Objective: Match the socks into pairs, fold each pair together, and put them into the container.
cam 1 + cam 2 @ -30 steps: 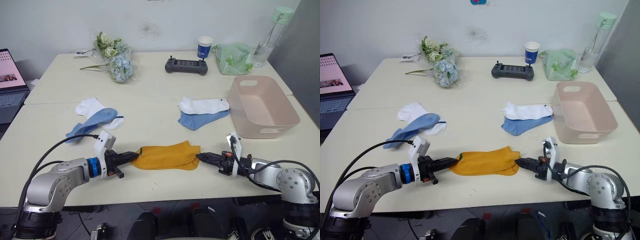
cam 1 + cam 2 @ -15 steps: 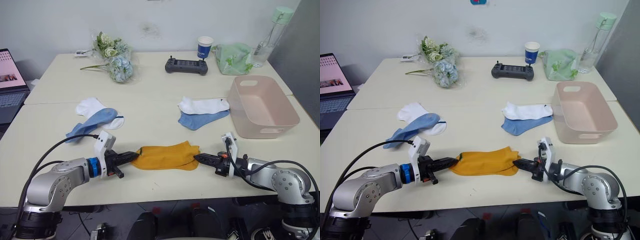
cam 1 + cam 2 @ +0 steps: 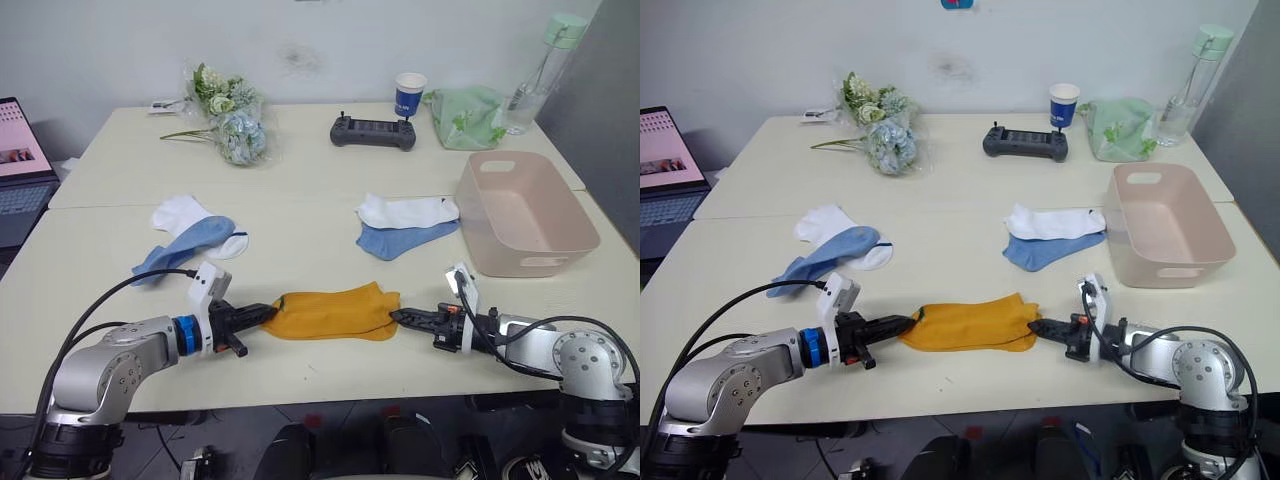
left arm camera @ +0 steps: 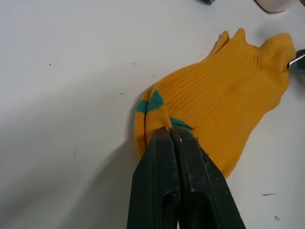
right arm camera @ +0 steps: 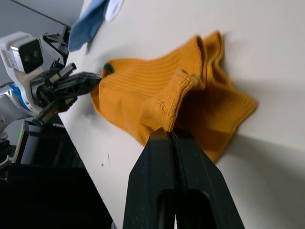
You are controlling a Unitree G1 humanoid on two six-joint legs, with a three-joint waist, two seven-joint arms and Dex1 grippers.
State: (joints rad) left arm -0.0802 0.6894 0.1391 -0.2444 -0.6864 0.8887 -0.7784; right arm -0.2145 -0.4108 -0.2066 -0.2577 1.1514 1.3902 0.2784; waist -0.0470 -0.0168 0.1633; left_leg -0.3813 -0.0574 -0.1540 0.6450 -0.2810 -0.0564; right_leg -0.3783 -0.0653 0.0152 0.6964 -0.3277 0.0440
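Orange socks (image 3: 335, 311) lie stacked at table front, long axis left-right between my grippers; left gripper (image 4: 170, 131) clamped on toe end; right gripper (image 5: 170, 132) looks pinched on cuff end.

A black controller (image 3: 373, 132), paper cup (image 3: 409, 95), green bag (image 3: 467, 116) and flowers (image 3: 228, 124) line the table's far side.

Two cream tables (image 3: 300, 200) pushed together stand before a plain white wall (image 3: 120, 50).
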